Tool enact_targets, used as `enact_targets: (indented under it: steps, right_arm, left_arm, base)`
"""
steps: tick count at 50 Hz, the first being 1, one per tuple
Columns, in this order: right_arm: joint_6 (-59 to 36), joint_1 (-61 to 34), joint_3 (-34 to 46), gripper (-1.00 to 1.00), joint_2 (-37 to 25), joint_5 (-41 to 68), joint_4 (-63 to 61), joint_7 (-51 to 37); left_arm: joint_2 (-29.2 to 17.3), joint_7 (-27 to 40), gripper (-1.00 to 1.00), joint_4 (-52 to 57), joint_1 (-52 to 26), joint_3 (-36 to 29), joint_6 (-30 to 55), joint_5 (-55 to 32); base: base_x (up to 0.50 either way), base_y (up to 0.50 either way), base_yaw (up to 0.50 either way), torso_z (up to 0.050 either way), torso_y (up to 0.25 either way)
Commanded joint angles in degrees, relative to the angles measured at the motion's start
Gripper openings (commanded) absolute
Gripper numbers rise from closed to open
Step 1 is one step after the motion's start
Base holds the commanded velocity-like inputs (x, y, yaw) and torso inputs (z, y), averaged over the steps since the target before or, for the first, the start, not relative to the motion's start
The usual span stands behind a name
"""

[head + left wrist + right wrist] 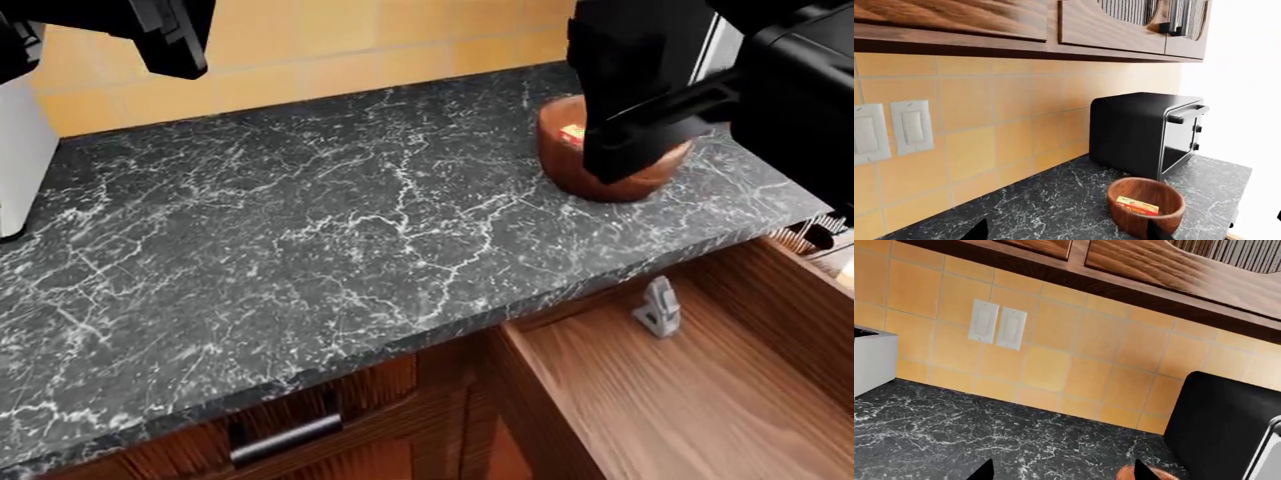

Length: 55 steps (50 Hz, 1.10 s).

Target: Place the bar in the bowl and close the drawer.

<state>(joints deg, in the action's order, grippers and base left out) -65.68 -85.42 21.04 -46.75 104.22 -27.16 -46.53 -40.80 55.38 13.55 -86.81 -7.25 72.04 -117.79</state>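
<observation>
Reddish-brown wood of the bowl (1145, 206) already cradles the bar (1137, 205); the drawer (667, 400) is left open; both grippers are seen spread, empty.

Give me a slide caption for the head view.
Bar in the wooden bowl on the marble counter, drawer open.

Yellow-orange tiled wall (1054, 365) with two white switches (997, 324), dark wood cabinets (1121, 22) above, black marbled counter (334, 230) below.
</observation>
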Motion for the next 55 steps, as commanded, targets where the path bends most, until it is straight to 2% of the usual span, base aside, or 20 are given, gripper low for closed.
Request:
enact_targets:
  steps: [1,55]
  right_arm:
    - [0.4,-0.2,0.2,1.0,-0.3,0.4,0.0,-0.2]
    - [1.9,-0.1,1.3,1.0,-1.0,0.7,-0.5,-0.6]
  left_arm:
    - [-0.4,0.0,1.0,0.1,-0.1,-0.5,-0.5,-0.3]
    - [-1.6,-0.5,1.0,0.5,-0.6,-2.6,-2.1,-1.1]
  base:
    - [0.0,0.0,-0.5,0.0,0.0]
    - [0.0,0.0,-0.5,0.0,0.0]
